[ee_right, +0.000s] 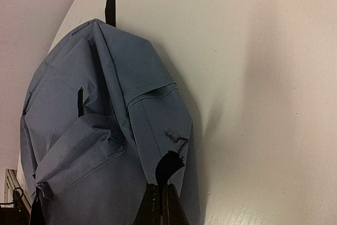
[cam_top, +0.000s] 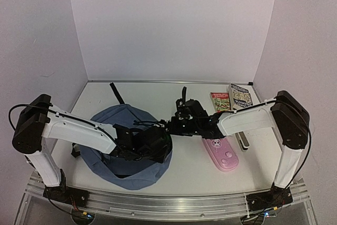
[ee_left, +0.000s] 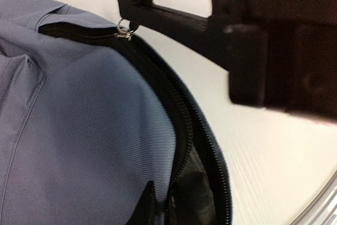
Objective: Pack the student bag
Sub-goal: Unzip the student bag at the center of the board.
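Now right end effector [ee_right: 160, 193] grips bag [ee_right: 79, 130].

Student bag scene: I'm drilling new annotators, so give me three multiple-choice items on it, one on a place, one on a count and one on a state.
1. Where does the pink pencil case lie?
A. Inside the student bag
B. On the table, to the bag's right
C. On top of the books

2. How many books lie at the table's far right?
A. Two
B. One
C. Four

3. How is the bag's zipper?
A. Shut all the way
B. Covered by a book
C. Open, with the dark lining showing

Answers:
1 B: the top view shows the case flat on the table, clear of the bag.
2 A: two covers sit side by side there.
3 C: the left wrist view shows the teeth parted over the lining.
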{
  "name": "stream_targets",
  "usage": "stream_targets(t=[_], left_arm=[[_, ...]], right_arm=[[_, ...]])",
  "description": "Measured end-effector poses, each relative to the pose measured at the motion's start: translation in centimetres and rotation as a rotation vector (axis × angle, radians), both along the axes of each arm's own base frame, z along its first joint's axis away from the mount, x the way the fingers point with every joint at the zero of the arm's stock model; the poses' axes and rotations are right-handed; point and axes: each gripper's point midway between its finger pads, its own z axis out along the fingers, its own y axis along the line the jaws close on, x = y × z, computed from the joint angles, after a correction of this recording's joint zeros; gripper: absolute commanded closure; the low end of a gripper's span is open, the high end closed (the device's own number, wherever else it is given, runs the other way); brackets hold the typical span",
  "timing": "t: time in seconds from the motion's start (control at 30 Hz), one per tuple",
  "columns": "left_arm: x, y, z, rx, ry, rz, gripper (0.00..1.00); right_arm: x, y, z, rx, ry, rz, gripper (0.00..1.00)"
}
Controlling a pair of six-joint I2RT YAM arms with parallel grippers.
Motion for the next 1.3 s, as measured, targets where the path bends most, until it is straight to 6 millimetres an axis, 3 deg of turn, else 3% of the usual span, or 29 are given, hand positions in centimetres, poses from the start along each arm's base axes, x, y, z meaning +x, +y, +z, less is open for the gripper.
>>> stream_targets(t=[0.17,0.77,1.07,1.3], left_arm=[[-0.6,1.2,-0.6,-0.026,-0.005,-0.003,1.0],[-3.3,2.3,1.2,-0.157,0.002,-0.179,1.0],[-3.4,2.3,2.9,-0.183,-0.015,-0.212,1.0],[-2.8,3.8,4.5,-0.189,-0.008,-0.17,1.0]], right_arm=[[-0.3,0.4,0.0,0.004,0.006,0.015,1.0],[0.1,4.0,-2.0,0.032,0.061,0.069,1.0],[0.2,4.9,-1.2,0.056,0.056,0.076,1.0],[0.6,6.0,0.5,0.094,0.032,0.087,1.0]])
